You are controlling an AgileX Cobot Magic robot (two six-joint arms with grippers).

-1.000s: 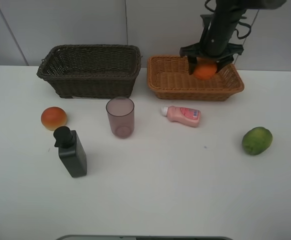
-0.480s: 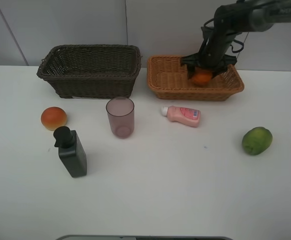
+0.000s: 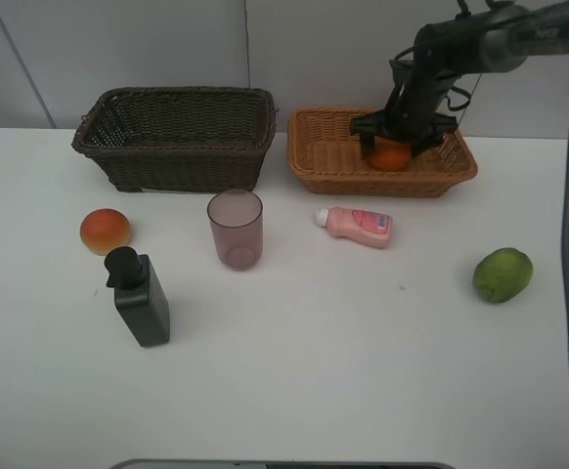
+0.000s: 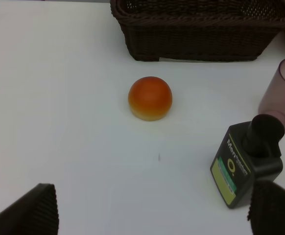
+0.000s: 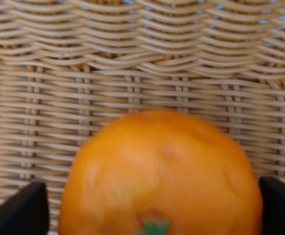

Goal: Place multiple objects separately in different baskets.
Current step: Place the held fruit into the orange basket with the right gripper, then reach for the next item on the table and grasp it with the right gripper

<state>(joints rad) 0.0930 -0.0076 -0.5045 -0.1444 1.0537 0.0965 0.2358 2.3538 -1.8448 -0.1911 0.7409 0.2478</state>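
- On the far left, the left gripper (image 4: 152, 210) hangs over the table with its jaws spread wide and nothing between them.
- Below it sit the orange-red bun (image 3: 105, 231) and the dark pump dispenser (image 3: 142, 301), near each other but apart.
- The bun looks soft and light, so I'd take it gently across its widest part.
- The dispenser stands upright and is probably the heaviest piece. Its flat sides offer a surer hold than the pump head.
- Behind them is the dark brown basket (image 3: 177, 161), and I see nothing in it from here.
- The mauve cup (image 3: 235, 229) stands upright. It looks thin-walled and light, and likely to flex, so a pinch over the rim would suit it.
- The pink bottle (image 3: 358, 225) lies on its side. It is smooth plastic and may roll, so grip across the body.
- The orange-tan basket (image 3: 382, 182) holds the tangerine (image 3: 391, 156), which rests on the weave.
- The right gripper (image 3: 399, 147) straddles the tangerine with jaws that look released. The wrist view shows a strip of wicker between one pad and the peel, though that view is blurred.
- The tangerine should be light and slightly yielding, and apt to roll.
- The lime (image 3: 503, 275) sits alone toward the right. It looks firm and waxy, so take it across the middle.
- The white table (image 3: 363, 371) is smooth and bare of cloth, and a pale panelled wall (image 3: 118, 49) stands behind.
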